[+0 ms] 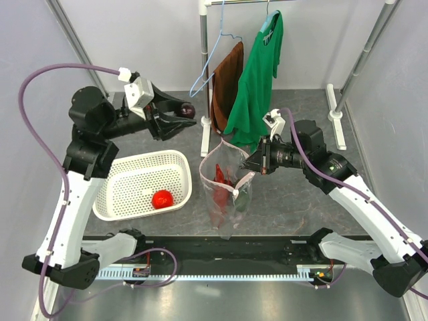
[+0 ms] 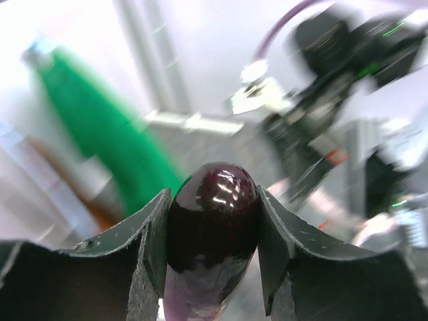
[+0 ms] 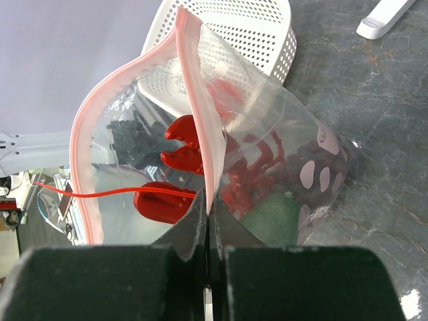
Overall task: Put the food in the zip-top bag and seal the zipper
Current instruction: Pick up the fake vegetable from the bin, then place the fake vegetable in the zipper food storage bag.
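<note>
Left jaws clamped on one eggplant, aloft; right jaws clenched on the zipper (image 3: 199, 120) of one upright bag (image 3: 281, 120). Inside, one lobster (image 3: 182, 150) and one green piece (image 3: 271, 217); one tomato (image 1: 162, 198) in the basket (image 1: 150, 156). Eggplant's lower end cut off in the left wrist view.

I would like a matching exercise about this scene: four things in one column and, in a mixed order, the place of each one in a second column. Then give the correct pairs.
Things
1. tomato
2. purple eggplant
3. lobster
4. green shirt

Places
A. inside the zip-top bag
B. hanging on the clothes rack
C. in the white basket
D. between the fingers of the left hand

Pairs: 1-C, 2-D, 3-A, 4-B
</note>
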`<state>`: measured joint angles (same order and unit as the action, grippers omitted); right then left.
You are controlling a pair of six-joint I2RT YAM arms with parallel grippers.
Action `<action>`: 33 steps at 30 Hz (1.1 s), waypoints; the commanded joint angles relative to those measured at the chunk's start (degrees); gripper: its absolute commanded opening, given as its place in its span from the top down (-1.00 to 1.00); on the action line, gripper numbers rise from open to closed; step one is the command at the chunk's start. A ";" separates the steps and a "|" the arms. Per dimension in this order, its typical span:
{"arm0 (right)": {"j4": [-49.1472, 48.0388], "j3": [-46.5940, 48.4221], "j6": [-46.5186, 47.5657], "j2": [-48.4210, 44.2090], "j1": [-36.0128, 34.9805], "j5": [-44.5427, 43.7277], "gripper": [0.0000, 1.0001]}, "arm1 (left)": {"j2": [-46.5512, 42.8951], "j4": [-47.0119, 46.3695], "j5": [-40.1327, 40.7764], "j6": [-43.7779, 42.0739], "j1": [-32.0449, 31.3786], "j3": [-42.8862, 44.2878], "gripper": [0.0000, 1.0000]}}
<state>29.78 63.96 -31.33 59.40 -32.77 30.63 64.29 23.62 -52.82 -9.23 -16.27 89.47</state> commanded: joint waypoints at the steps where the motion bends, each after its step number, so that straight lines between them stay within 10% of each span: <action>1: -4.55 3.45 -0.83 0.37 0.25 1.89 1.00 | 2.59 -17.71 -2.03 20.56 -7.27 -4.04 0.88; 14: -5.70 3.19 -1.45 1.07 0.25 2.50 1.00 | 10.50 -32.84 -0.97 28.83 -21.42 -6.15 0.96; 33: -7.02 2.39 -2.24 0.63 0.25 2.59 1.00 | 12.09 -27.66 0.87 24.62 -23.01 -3.77 0.96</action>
<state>27.62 64.64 -32.84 60.82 -32.77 31.94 76.73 -4.82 -52.38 17.02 -38.76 87.68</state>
